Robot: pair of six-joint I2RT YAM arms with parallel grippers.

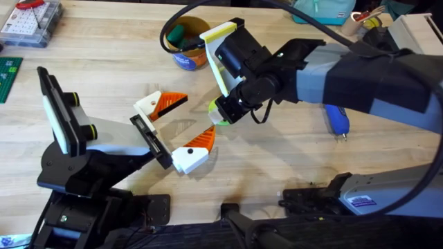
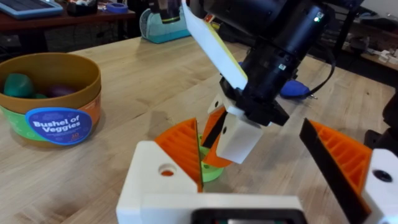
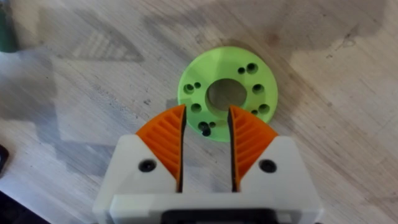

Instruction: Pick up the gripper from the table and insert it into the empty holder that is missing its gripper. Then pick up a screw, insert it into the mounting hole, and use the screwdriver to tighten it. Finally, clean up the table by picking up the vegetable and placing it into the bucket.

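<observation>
Nearest the bases, the left arm lies low on the wooden table with its left gripper spread wide, the two white fingers with orange ribbed pads well apart and nothing between them. Just beyond it, toward 2 o'clock, the right gripper points straight down at a bright green disc lying flat on the table. The disc has a round centre hole and several small holes around it. The right fingers stand narrowly parted, their pad tips over the disc's near edge, gripping nothing; whether they touch the disc cannot be told. At 3 o'clock from the disc, well apart, the blue-handled screwdriver lies on the table with its metal tip toward the bases. Farther back, at about 11 o'clock from the disc, sits the bucket, labelled "Bushel of Veggies", with a green vegetable and others inside. A clear parts box sits at the far left corner.
</observation>
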